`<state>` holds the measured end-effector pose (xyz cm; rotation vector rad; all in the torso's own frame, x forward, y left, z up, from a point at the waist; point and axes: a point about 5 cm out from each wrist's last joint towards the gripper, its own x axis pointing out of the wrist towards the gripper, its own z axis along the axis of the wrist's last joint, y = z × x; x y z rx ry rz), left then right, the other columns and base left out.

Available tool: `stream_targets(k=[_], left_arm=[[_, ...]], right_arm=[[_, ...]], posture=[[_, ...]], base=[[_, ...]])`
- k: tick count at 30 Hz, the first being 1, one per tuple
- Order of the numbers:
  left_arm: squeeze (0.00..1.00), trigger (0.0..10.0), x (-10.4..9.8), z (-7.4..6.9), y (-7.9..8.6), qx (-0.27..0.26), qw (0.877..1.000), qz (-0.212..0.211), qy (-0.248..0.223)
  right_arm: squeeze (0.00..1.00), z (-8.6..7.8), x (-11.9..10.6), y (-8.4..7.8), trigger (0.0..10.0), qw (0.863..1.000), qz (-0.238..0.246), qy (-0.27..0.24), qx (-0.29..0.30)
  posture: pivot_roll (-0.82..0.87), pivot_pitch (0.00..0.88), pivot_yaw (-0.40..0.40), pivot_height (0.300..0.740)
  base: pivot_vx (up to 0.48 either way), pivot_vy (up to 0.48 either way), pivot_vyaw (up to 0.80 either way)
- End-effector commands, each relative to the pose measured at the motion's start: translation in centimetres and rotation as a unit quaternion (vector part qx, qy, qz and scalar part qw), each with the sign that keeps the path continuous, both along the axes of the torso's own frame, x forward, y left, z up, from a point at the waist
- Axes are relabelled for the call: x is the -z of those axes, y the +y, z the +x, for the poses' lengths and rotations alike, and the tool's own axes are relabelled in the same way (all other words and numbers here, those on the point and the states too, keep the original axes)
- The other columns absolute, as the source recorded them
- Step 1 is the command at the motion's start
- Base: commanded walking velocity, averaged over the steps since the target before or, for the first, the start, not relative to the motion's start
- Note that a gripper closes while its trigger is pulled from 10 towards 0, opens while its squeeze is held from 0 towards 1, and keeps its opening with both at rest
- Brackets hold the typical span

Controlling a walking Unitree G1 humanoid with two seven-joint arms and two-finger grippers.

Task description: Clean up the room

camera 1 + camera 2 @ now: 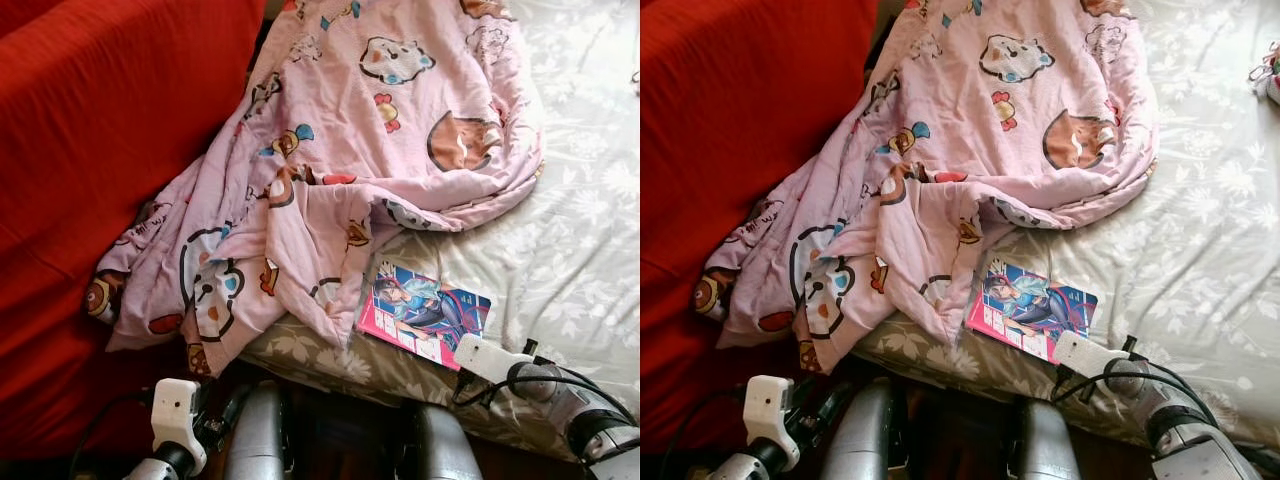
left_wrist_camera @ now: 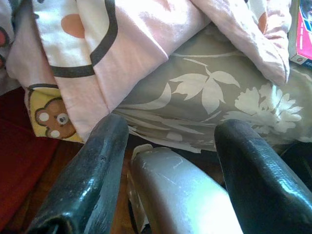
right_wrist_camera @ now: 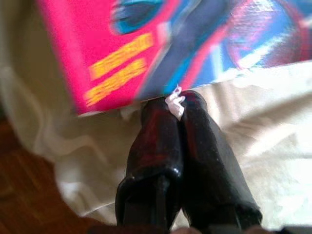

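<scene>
A comic book (image 1: 424, 312) with a pink-and-blue illustrated cover lies flat near the foot edge of the bed (image 1: 580, 250), its upper left corner tucked just under the hem of a pink cartoon-print blanket (image 1: 350, 150). The blanket lies crumpled across the bed's leaf-patterned sheet and spills over the left side against a red sofa (image 1: 90, 150); its far end is cut off by the frame. The right gripper (image 3: 176, 100) sits at the near edge of the comic book, its fingers (image 3: 156, 141) clenched together with a small white scrap (image 3: 174, 104) at their tips; the cover is blurred in the right wrist view and its yellow lettering cannot be read. The left gripper (image 2: 170, 129) hangs low beside the bed's lower left corner, fingers (image 2: 92, 170) released and spread apart, facing the draped sheet and a bear motif on the blanket. At the far right edge of the bed, a small object (image 1: 1270, 72) is cut off and hard to make out.
</scene>
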<state>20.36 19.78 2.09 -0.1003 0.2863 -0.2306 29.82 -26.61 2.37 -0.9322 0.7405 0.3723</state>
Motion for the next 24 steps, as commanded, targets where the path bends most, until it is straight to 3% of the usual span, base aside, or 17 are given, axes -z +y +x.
stream_targets(k=[1, 9, 11, 12, 13, 14, 15, 16, 18, 20, 21, 22, 23, 24], left_arm=[[0.00, 10.0, 1.1, -0.6, 0.4, -0.013, 1.000, 0.002, 0.023], [0.00, 10.0, 1.8, 1.0, -0.2, -0.014, 1.000, -0.006, 0.022], [0.00, 10.0, 2.1, 1.6, -0.6, -0.013, 1.000, -0.008, 0.022], [0.00, 10.0, 2.1, 1.8, -0.6, -0.014, 1.000, -0.009, 0.022], [0.00, 10.0, 2.3, 2.1, -0.6, -0.019, 0.999, -0.010, 0.023], [0.00, 10.0, 2.4, 2.1, -0.6, -0.021, 0.999, -0.011, 0.024], [0.00, 10.0, 2.5, 2.3, -0.6, -0.024, 0.999, -0.011, 0.026], [0.00, 10.0, 2.7, 2.4, -0.5, -0.027, 0.999, -0.010, 0.029], [0.00, 10.0, 3.0, 2.5, -0.5, -0.030, 0.999, -0.006, 0.034], [0.00, 10.0, 3.1, 2.6, -0.4, -0.033, 0.999, -0.006, 0.036], [0.00, 10.0, 3.3, 2.7, -0.3, -0.035, 0.999, -0.007, 0.039], [0.00, 10.0, 3.5, 2.7, -0.3, -0.035, 0.998, -0.005, 0.043], [0.00, 10.0, 3.6, 2.6, -0.3, -0.034, 0.998, -0.004, 0.046], [0.00, 10.0, 3.9, 2.6, -0.2, -0.035, 0.998, -0.002, 0.052]], right_arm=[[0.00, -0.1, -0.4, -1.0, 0.0, 0.999, 0.026, -0.015, 0.032], [0.00, -0.6, -1.1, -2.1, 0.0, 0.988, 0.121, -0.057, 0.080], [0.00, -1.2, -1.0, -1.1, 0.0, 0.974, 0.194, -0.087, 0.078], [0.00, -1.4, -0.9, -0.4, 0.0, 0.963, 0.230, -0.108, 0.085], [0.00, -1.9, -0.9, 1.1, 3.3, 0.934, 0.307, -0.151, 0.102], [0.00, -2.1, -0.8, 1.6, 3.3, 0.923, 0.331, -0.164, 0.107], [0.00, -2.4, -0.7, 2.3, 10.0, 0.904, 0.367, -0.180, 0.126], [0.00, -3.1, 0.1, 2.8, 10.0, 0.870, 0.414, -0.194, 0.184], [0.00, -4.3, 1.3, 3.2, 10.0, 0.861, 0.402, -0.216, 0.226], [0.00, -4.9, 2.0, 3.6, 10.0, 0.842, 0.418, -0.219, 0.262], [0.00, -5.5, 2.7, 3.9, 10.0, 0.806, 0.444, -0.225, 0.319], [0.00, -5.8, 3.2, 4.4, 10.0, 0.789, 0.464, -0.219, 0.338], [0.00, -6.1, 3.5, 4.8, 10.0, 0.777, 0.478, -0.213, 0.349], [0.00, -6.2, 4.0, 5.4, 10.0, 0.778, 0.478, -0.201, 0.355]], posture=[[0.16, 0.217, 0.038, 0.632], [0.11, 0.174, 0.011, 0.632], [0.09, 0.159, -0.001, 0.632], [0.09, 0.156, -0.002, 0.632], [0.08, 0.149, -0.006, 0.632], [0.08, 0.147, -0.008, 0.632], [0.08, 0.139, -0.014, 0.632], [0.08, 0.136, -0.014, 0.632], [0.08, 0.132, -0.015, 0.632], [0.08, 0.123, -0.012, 0.632], [0.07, 0.115, -0.009, 0.632], [0.07, 0.112, -0.008, 0.632], [0.07, 0.112, -0.008, 0.632], [0.07, 0.105, -0.005, 0.632]], base=[[0.000, 0.000, 0.00], [0.000, 0.000, 0.00], [0.000, 0.000, 0.00], [0.000, 0.000, 0.00], [0.000, 0.000, 0.00], [0.000, 0.000, 0.00], [0.000, 0.000, 0.00], [0.000, 0.000, 0.00], [0.000, 0.000, 0.00], [0.000, 0.000, 0.00], [0.000, 0.000, 0.00], [0.000, 0.000, 0.00], [0.000, 0.000, 0.00], [0.000, 0.000, 0.00]])
